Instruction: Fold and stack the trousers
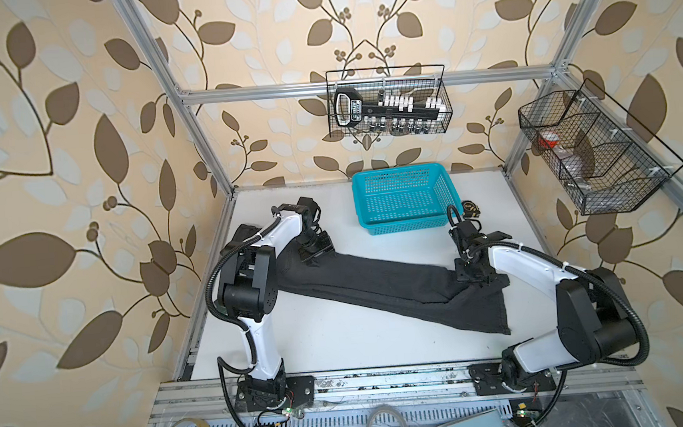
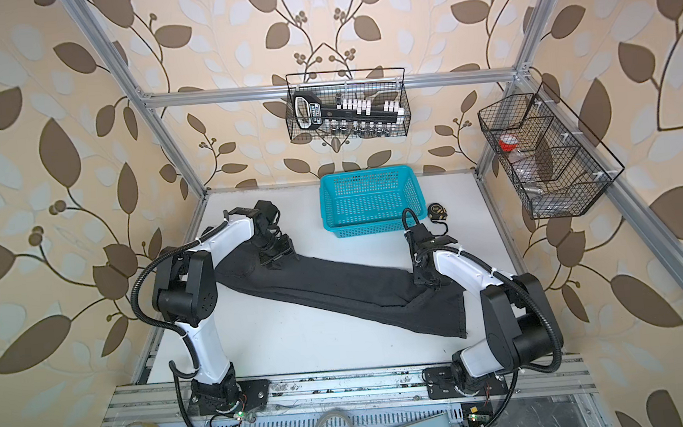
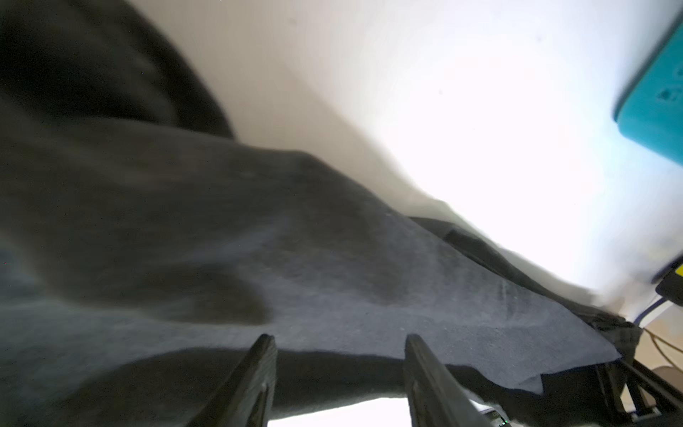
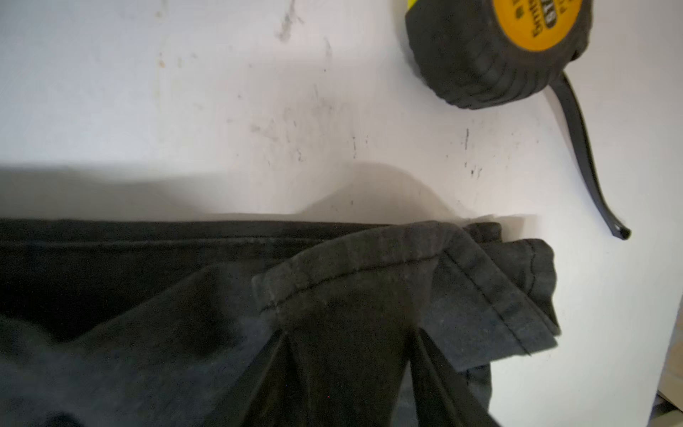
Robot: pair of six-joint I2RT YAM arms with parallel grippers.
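Trousers (image 1: 378, 280), dark charcoal, lie flat on the white table (image 1: 341, 339) in front of the turquoise basket (image 1: 405, 220). They slant from its left, where the waist end sits, to well past its right, where the legs splay, so each arm has one end within reach for a fold. Left end effector (image 3: 340, 342) hovers at the waist edge and right end effector (image 4: 351, 332) over a curled-up hem (image 4: 369, 266), both with jaws partly apart and apparently pinching nothing. Tape measure (image 4: 499, 48), just right of the basket and near that hem, could snag a sweeping fold.
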